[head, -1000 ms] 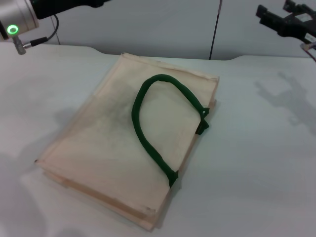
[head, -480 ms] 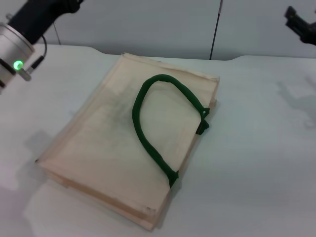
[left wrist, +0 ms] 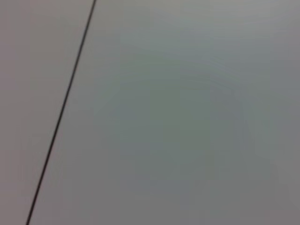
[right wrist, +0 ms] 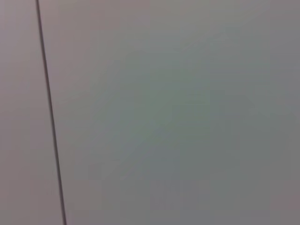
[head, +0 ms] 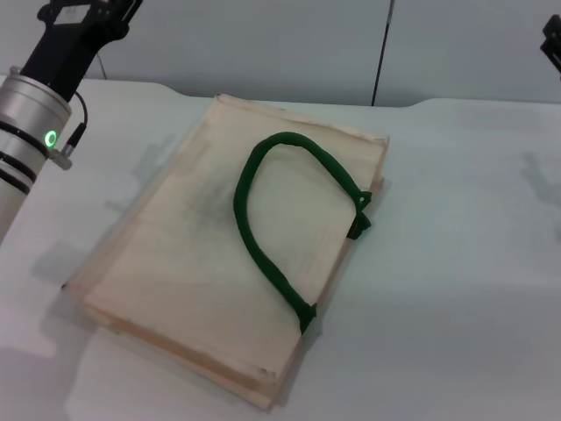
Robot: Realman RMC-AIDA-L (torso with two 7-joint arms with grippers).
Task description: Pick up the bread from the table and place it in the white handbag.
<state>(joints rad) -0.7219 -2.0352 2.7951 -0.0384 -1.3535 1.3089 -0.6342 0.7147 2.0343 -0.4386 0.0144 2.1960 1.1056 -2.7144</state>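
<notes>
1. Far left, head view: my left arm (head: 39,114) reaches up and away along the left edge of the table (head: 456,263), green status light lit. The left claw (head: 88,13) is at the top edge of the frame; I cannot tell whether it is apart or together.
2. Centre: the white handbag (head: 202,263) lies flat on the table, green rope handle (head: 263,219) looped across its upper face. The mouth appears to be on the handle side and pressed flat.
3. Bread: not visible in any view. It is not on the visible table. Whether it is already inside the flat bag or outside the frame, I cannot tell.
4. Judgement on the step: locate the bread first. Keep both arms high and clear of the handle. If placing, the flat mouth likely needs lifting by the handle before anything slides in.
5. Far right: only a dark sliver of my right claw (head: 554,39) shows at the frame edge; I cannot tell whether it is apart or together.
6. Both wrist views show only a blank pale surface with one dark line; no fingers, no task items.
</notes>
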